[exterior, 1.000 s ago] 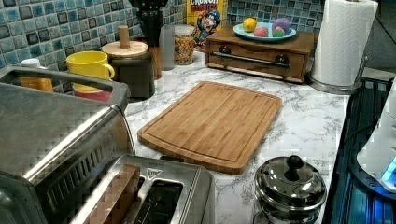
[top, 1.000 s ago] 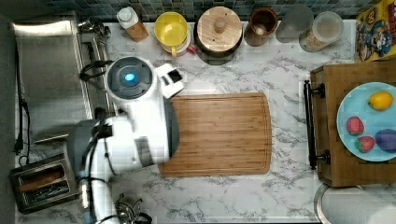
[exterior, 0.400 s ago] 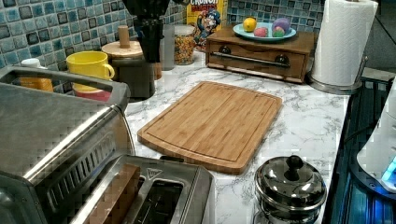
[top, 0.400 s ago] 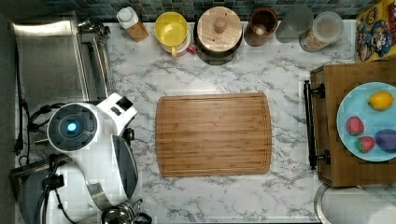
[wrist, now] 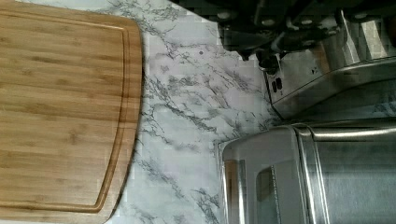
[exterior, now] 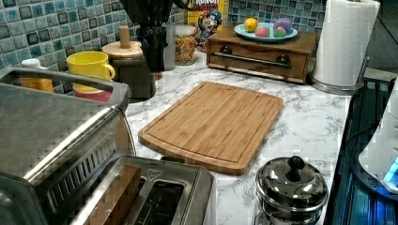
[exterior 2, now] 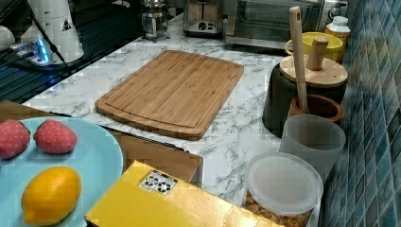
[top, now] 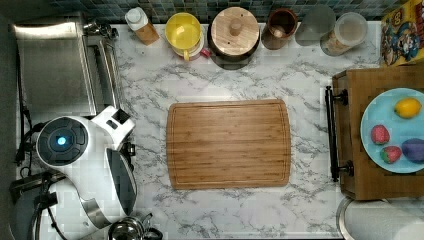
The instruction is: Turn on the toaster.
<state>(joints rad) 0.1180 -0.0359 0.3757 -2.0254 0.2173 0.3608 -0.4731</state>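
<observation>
The arm point(top: 85, 165) has swung over the toaster point(exterior: 155, 197); gripper state unclear.

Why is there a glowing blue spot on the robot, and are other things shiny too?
In the top view, a blue light glows on the white arm. In the left view, the pot lid mirrors bright highlights and the toaster gleams. In the right view, blue glow spills beside the arm's base.

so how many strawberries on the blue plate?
2, both on the blue plate on the wooden box: one strawberry below the lemon, the other strawberry beside the purple fruit.
</observation>
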